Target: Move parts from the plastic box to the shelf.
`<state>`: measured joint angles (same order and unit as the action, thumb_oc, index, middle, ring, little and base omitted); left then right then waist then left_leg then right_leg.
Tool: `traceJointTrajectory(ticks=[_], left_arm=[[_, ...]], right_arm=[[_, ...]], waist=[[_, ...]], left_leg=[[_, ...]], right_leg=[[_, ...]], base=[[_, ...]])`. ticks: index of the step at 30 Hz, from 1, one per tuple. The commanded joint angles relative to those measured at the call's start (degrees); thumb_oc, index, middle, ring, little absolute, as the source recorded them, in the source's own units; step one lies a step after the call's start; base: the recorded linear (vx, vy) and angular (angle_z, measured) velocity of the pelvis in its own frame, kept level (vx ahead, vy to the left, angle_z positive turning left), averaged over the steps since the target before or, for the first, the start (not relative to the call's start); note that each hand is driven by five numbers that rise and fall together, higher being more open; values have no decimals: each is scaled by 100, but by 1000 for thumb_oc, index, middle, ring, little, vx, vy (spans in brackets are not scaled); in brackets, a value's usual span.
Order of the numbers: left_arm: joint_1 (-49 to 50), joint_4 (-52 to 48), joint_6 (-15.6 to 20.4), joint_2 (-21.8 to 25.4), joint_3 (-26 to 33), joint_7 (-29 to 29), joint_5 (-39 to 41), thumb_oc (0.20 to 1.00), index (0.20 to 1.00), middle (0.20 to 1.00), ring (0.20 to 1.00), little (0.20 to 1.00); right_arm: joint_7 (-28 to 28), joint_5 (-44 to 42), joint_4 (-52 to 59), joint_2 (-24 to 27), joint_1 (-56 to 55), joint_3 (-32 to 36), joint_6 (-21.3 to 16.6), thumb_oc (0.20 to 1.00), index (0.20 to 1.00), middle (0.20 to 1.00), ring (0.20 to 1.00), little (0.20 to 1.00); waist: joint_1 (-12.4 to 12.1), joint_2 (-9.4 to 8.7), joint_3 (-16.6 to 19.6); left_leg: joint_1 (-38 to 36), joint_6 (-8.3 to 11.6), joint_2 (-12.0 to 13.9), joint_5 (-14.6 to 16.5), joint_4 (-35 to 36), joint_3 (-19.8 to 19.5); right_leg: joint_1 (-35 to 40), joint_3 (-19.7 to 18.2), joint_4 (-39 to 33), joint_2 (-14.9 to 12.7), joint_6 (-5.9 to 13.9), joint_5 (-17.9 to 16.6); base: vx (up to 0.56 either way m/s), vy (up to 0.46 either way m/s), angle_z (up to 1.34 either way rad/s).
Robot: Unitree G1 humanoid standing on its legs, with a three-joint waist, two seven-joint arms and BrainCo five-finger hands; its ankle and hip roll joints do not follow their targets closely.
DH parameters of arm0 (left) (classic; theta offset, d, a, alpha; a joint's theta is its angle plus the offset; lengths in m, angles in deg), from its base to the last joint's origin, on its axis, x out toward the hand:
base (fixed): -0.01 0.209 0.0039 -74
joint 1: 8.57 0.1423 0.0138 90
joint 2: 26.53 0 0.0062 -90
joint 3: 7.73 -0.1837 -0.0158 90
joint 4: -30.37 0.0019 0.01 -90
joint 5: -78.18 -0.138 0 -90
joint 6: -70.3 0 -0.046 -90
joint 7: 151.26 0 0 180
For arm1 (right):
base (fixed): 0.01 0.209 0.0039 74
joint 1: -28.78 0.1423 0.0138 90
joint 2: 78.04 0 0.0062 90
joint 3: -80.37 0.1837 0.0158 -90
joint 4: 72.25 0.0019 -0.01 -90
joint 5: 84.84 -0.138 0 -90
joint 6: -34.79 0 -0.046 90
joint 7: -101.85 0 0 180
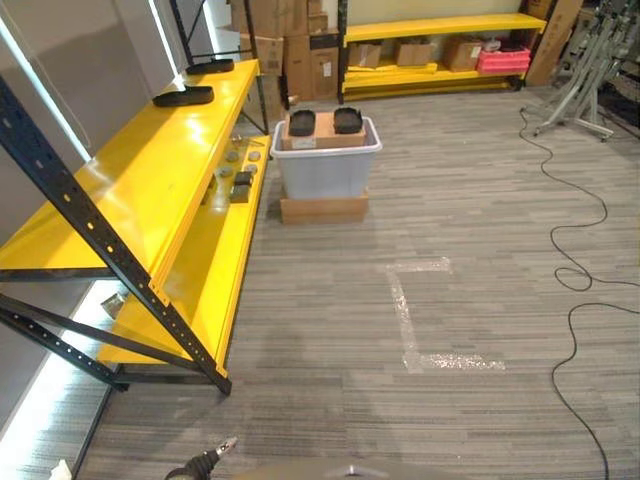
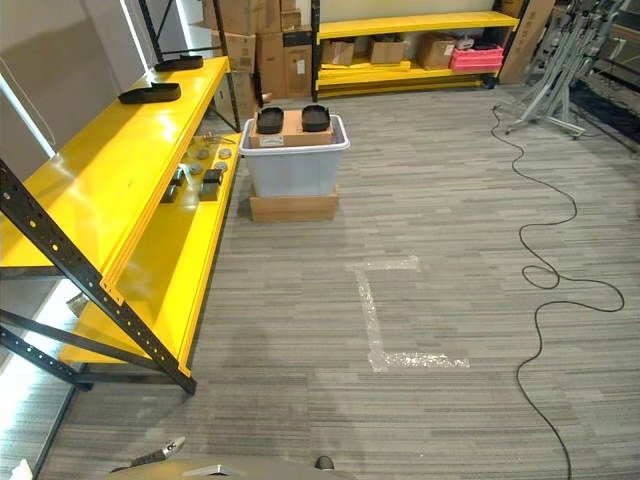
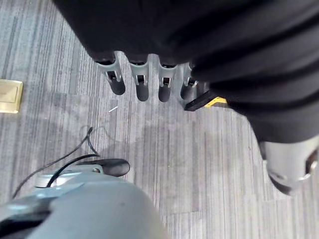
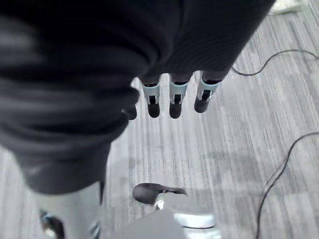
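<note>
Both your left hand (image 3: 144, 82) and right hand (image 4: 172, 97) are hanging slack-fingered, holding nothing. The plastic box (image 1: 326, 165) is sitting well ahead, beside the shelf (image 1: 150, 170); its dark parts (image 1: 302, 122) are looking rigid, probably light, so grip each across its edges.

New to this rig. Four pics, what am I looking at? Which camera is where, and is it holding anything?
A two-legged humanoid robot. The two wide pictures come from its head camera, looking down; the other two from cameras on its wrists.

Ahead: a grey plastic box standing on a flat cardboard box, with two black parts resting on a carton inside it. On the robot's left is the yellow shelf, carrying black trays and small parts.

The left hand and right hand hang over the carpet, fingers straight, holding nothing.
</note>
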<state>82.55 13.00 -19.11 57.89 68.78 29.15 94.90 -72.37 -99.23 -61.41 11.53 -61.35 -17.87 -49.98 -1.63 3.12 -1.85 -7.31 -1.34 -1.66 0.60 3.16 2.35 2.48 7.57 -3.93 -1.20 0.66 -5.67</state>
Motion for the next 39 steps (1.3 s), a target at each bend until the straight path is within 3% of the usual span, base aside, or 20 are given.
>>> traceJointTrajectory(ticks=[1,5,10,14,17,20,24,29,30,33,34,35,36,39], left_arm=[[-354,188,142,90,208,43,40,1000,1000,1000,1000,1000],[-425,124,94,232,184,106,99,1000,1000,1000,1000,1000],[-482,72,23,293,117,160,256,1000,1000,1000,1000,1000],[-441,124,-10,334,239,194,314,1000,1000,1000,1000,1000],[-357,253,82,348,273,286,148,1000,1000,1000,1000,1000],[-320,327,168,322,249,314,29,1000,1000,1000,1000,1000],[-203,339,346,302,269,394,-83,1000,1000,1000,1000,1000],[-142,356,335,269,403,349,152,1000,1000,1000,1000,1000],[-130,374,362,272,476,304,112,1000,1000,1000,1000,1000],[-122,412,495,282,640,256,276,1000,1000,1000,1000,1000],[-170,391,517,269,735,234,406,1000,1000,1000,1000,1000],[-222,338,503,249,785,208,500,1000,1000,1000,1000,1000],[-294,275,472,247,820,208,573,1000,1000,1000,1000,1000],[-453,188,418,252,845,241,686,1000,1000,1000,1000,1000]], right_arm=[[122,-511,-151,-37,224,68,-17,1000,1000,1000,1000,1000],[33,-887,265,-8,165,240,22,1000,1000,1000,1000,1000],[-176,-1293,653,43,216,291,-108,1000,1000,1000,1000,1000],[-296,-1202,764,-2,211,243,-235,1000,1000,1000,1000,1000],[-399,-1178,744,-53,133,287,-279,1000,1000,1000,1000,1000],[-504,-1123,672,-93,56,387,-317,1000,1000,1000,1000,1000],[-537,-1016,569,-159,-80,528,-368,1000,1000,1000,1000,1000],[-401,-636,315,-96,-12,447,-380,1000,1000,1000,1000,1000],[-368,-558,260,-70,29,370,-319,1000,1000,1000,1000,1000],[-332,-331,161,38,90,218,-227,1000,1000,1000,1000,1000],[-268,-284,148,116,93,160,-172,1000,1000,1000,1000,1000],[-218,-293,168,185,80,147,-119,1000,1000,1000,1000,1000],[-169,-327,195,246,62,161,-77,1000,1000,1000,1000,1000],[-114,-336,196,328,50,212,-27,1000,1000,1000,1000,1000]], waist=[[-14,-247,-94],[94,-281,-380],[148,-208,-743],[210,-365,-858],[273,-546,-864],[314,-584,-861],[302,-700,-808],[365,-632,-604],[385,-623,-529],[466,-598,-421],[468,-641,-441],[466,-652,-498],[447,-688,-578],[409,-706,-722]], left_leg=[[389,-35,-160,88,-16,-36],[553,-281,-250,147,-231,65],[699,-439,-263,246,-516,260],[650,-380,-416,474,-704,256],[480,-323,-572,781,-850,47],[348,-274,-547,965,-1012,-47],[296,-231,-484,1302,-1470,-98],[-75,-55,-141,1413,-1374,-152],[-197,28,11,1396,-1396,-145],[-95,293,487,727,-2072,-36],[337,386,693,189,-3090,24],[851,433,838,-65,-4090,-5],[1445,425,847,-218,-4804,-60],[2260,316,685,-218,-5199,-53]], right_leg=[[-17,-224,439,-664,694,296],[-572,-296,1428,-758,770,267],[-1596,-129,2891,-882,829,-281],[-1751,-7,2058,-976,953,-669],[-1648,-132,646,-1050,1068,-912],[-1621,-122,-26,-1129,1118,-989],[-1575,-76,-107,-1349,1143,-953],[-1308,-235,172,-1095,1009,-640],[-1258,-301,331,-957,890,-552],[-1192,-346,525,-583,561,-335],[-1070,-351,528,-438,343,-202],[-972,-332,520,-332,179,-140],[-881,-330,521,-288,62,-98],[-694,-344,502,-217,-12,-11]], base=[[-12,113,-21],[-32,104,-15],[-27,98,-26],[137,-45,-23],[369,-167,-4],[413,-175,14],[493,-242,28],[490,-261,49],[506,-294,3],[401,-274,-11],[359,-347,4],[295,-350,-4],[160,-236,-12],[133,-89,11]])
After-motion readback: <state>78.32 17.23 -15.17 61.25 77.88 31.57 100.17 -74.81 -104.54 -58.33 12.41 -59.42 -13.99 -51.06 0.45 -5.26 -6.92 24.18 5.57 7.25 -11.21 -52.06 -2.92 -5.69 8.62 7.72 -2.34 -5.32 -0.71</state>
